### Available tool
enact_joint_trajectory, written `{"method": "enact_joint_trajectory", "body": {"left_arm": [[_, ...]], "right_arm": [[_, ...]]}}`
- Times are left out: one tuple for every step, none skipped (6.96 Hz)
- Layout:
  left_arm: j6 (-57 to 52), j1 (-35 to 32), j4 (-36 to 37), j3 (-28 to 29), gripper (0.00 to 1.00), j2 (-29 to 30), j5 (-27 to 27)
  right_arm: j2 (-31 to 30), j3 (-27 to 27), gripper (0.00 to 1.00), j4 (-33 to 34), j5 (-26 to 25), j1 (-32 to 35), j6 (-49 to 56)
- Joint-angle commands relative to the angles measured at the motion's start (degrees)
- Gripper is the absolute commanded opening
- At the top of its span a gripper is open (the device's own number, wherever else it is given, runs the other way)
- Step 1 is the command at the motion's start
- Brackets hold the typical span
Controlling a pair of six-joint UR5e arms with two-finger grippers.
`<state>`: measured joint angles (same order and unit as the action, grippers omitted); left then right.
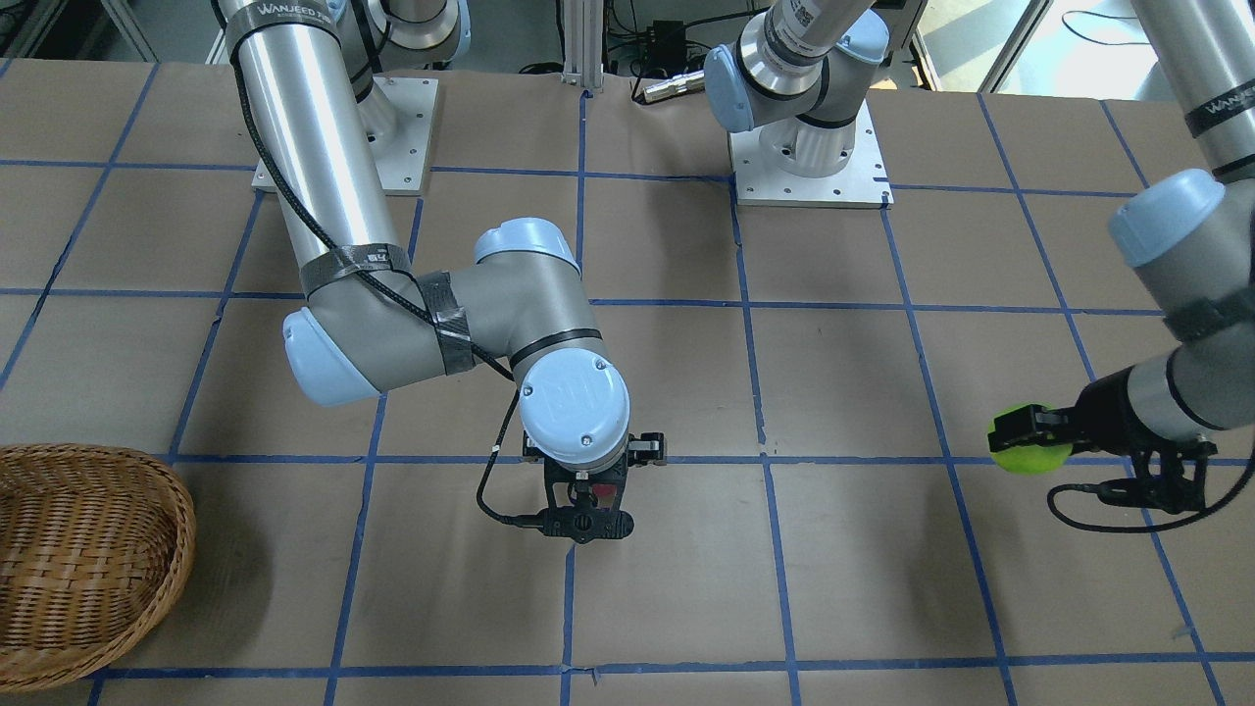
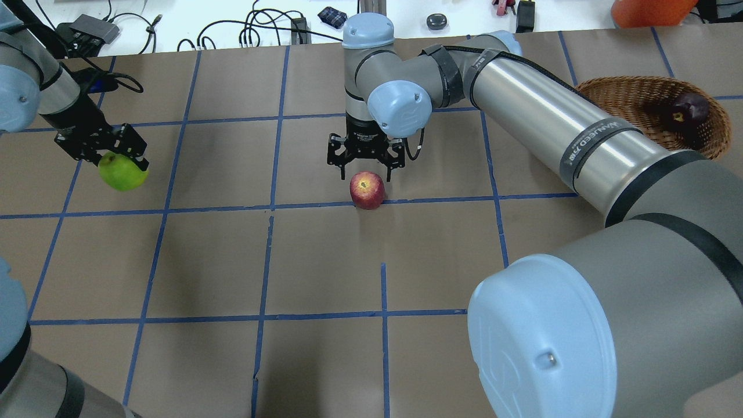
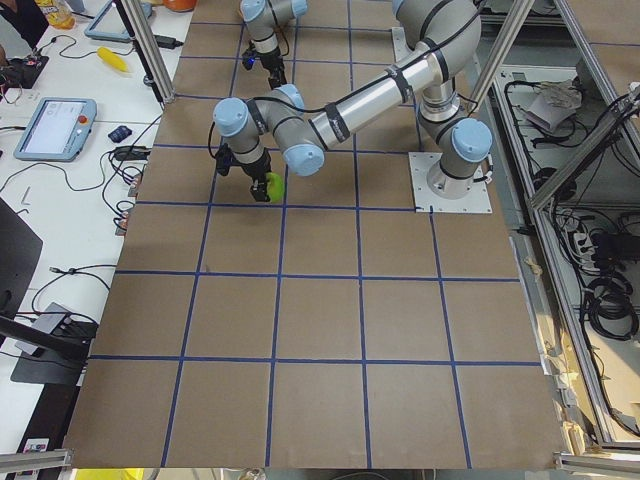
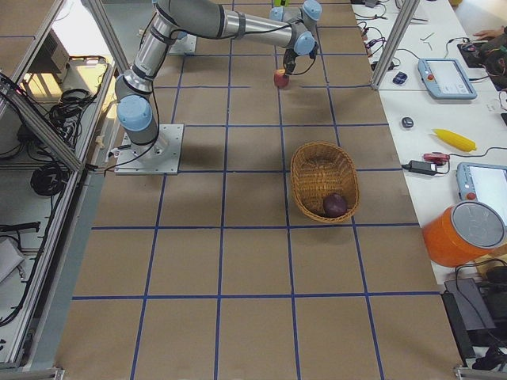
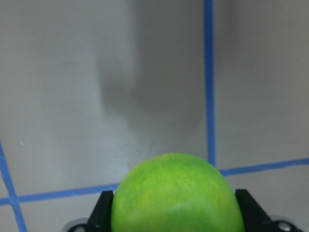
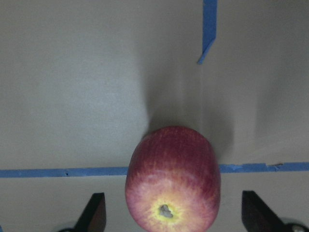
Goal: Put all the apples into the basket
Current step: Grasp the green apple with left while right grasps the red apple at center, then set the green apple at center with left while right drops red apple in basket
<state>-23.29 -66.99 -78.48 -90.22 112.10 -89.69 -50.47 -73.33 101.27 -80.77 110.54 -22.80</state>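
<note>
My left gripper (image 2: 121,164) is shut on the lime green apple (image 2: 123,173) and holds it above the table at the left; the apple fills the bottom of the left wrist view (image 5: 176,193). The red apple (image 2: 367,190) with yellowish flecks sits on the table on a blue tape line. My right gripper (image 2: 365,173) is open just above it, a finger to either side (image 6: 94,215); the apple (image 6: 173,179) is centred between them. The dark maroon apple (image 2: 689,108) lies inside the wicker basket (image 2: 615,93) at the far right.
The table is brown paper with a grid of blue tape lines (image 2: 270,206). The basket also shows at the left edge of the front-facing view (image 1: 98,559). Cables and small devices (image 2: 87,29) lie beyond the table's far edge.
</note>
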Motion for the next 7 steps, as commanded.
{"method": "enact_joint_trajectory", "body": {"left_arm": [[14.3,-7.3,0.1,-5.7,0.23,-4.8,0.0],[20.2,-11.4,1.3,-6.2,0.23,-5.3,0.0],[28.6,-15.6,3.1,-5.8,0.23,-3.9,0.1],[33.9,-20.7,5.8,-5.4,0.23,-3.0,0.1],[38.4,-24.8,8.7,-5.8,0.23,-1.8,0.6],[42.3,-27.7,12.2,-6.0,0.23,0.2,3.8],[42.9,-29.6,13.6,-5.5,0.23,1.8,4.0]], "right_arm": [[0.4,-3.8,1.00,2.4,0.3,0.2,-0.3],[0.9,-5.4,1.00,5.3,0.3,0.3,-0.4],[1.1,-6.2,0.95,8.5,0.2,0.5,-0.7],[1.1,-5.9,0.06,9.3,-0.2,0.4,-0.8],[0.3,-5.2,0.00,9.1,-0.8,-0.6,-0.7],[-1.1,-4.5,0.00,8.4,-1.0,-1.9,-0.7],[-3.1,-3.9,0.00,5.5,-2.8,-5.3,0.5]]}}
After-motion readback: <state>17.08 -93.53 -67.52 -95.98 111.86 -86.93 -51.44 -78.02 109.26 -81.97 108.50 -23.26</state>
